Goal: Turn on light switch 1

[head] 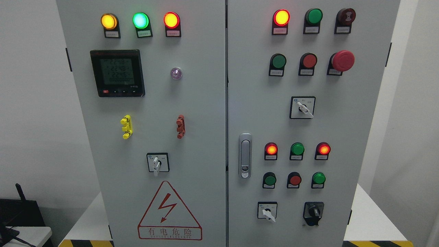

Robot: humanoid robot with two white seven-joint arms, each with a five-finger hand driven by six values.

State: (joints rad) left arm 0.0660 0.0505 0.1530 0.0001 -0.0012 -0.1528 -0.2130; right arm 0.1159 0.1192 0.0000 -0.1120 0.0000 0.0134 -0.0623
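A grey electrical cabinet fills the head view, split into a left door [199, 113] and a right door [260, 113]. On the right door, a lit red lamp [281, 17] tops a row with an unlit green lamp [314, 16] and a dark one [345, 16]. Below sit a green push button [278, 61], a red push button [309, 61] and a red mushroom stop button [343, 61]. Rotary switches show at mid right [302, 107], bottom right [267, 210] and on the left door [157, 162]. Neither of my hands is in view.
The left door carries yellow, green and red lit lamps [140, 20], a digital meter [117, 73] and a high-voltage warning triangle [169, 212]. A door latch [245, 156] sits by the seam. Lower right has lamps [297, 149], buttons [295, 179] and a black selector [313, 212].
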